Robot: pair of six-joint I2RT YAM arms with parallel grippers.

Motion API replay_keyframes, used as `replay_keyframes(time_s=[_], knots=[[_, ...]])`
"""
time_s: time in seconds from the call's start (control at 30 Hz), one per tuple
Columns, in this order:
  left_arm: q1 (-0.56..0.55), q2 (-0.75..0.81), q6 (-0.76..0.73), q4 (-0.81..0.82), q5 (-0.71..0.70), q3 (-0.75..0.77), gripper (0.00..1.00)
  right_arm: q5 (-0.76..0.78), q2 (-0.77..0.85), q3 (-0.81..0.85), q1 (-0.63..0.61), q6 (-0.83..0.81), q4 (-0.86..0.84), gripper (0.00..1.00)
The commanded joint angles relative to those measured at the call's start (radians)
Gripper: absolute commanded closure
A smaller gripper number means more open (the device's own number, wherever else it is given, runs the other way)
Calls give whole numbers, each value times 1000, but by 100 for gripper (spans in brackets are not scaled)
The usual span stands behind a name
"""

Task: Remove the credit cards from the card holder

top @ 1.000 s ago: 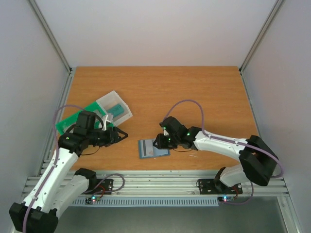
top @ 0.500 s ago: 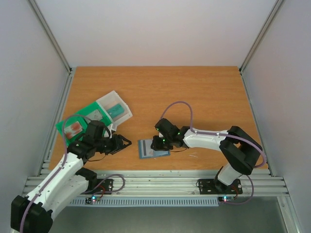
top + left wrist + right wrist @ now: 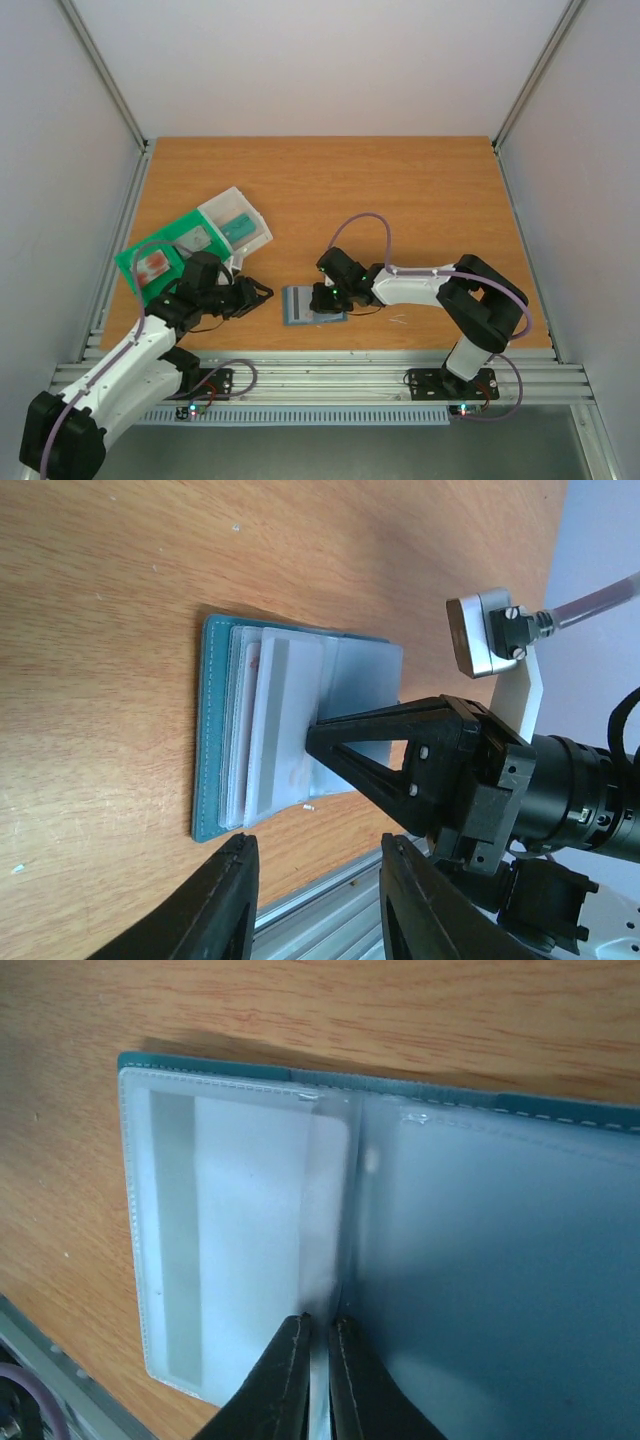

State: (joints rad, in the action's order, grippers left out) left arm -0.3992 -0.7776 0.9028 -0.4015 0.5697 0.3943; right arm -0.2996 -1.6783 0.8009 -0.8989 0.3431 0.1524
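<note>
The slate-blue card holder (image 3: 300,306) lies open on the table by the front edge, with clear sleeves showing whitish credit cards (image 3: 285,710). In the right wrist view one whitish card (image 3: 240,1230) sits in the left sleeve of the holder (image 3: 560,1260). My right gripper (image 3: 322,298) rests on the holder's middle. Its jaws (image 3: 320,1325) are shut on that card's thin pale inner edge, and the right gripper's tips (image 3: 315,738) show touching the card stack. My left gripper (image 3: 258,292) hovers just left of the holder (image 3: 212,730), open and empty (image 3: 315,900).
A green tray (image 3: 135,275) with a clear box (image 3: 238,222) holding a teal block stands at the left, behind my left arm. The aluminium rail (image 3: 320,372) runs along the table's front edge, close below the holder.
My left gripper has come down and right toward the holder, jaws narrowing. The right gripper came down onto the holder's middle and closed on the card edge.
</note>
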Motion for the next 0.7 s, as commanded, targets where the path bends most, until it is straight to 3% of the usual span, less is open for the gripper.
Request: replay_keyframes(time_s=[0.0, 0.43, 0.67], knots=[[-34, -30, 57, 112, -51, -11, 66, -5, -8, -49, -9, 30, -74, 93], [-160, -267, 122, 373, -85, -25, 61, -87, -26, -136, -9, 103, -286, 99], [-161, -330, 101, 391, -125, -27, 54, -98, -34, -153, -9, 118, -324, 99]])
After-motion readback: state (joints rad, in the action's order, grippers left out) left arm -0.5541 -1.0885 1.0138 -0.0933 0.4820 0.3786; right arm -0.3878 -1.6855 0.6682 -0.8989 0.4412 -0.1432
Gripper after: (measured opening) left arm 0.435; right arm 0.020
